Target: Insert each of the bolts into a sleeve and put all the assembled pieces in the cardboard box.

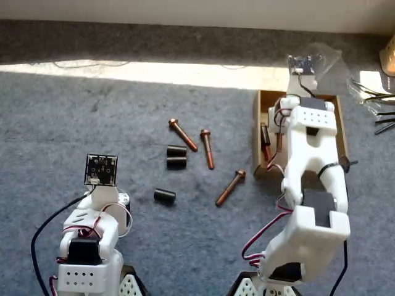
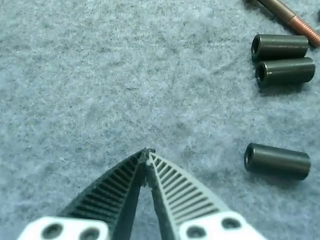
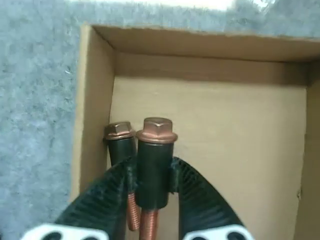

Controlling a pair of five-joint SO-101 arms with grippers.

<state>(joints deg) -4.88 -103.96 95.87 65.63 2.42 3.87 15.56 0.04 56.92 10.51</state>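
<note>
Copper-coloured metal bolts are lying loose beside short black cylindrical sleeves, near the brown cardboard box. The left gripper is hovering empty, jaws pressed together. The right gripper is clamping a sleeved bolt inside the box, beside a second sleeved bolt.

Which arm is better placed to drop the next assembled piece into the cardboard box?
Right. The right pincer grips a sleeved bolt over the cardboard box; the left pincer is shut and empty beside loose sleeves.
</note>
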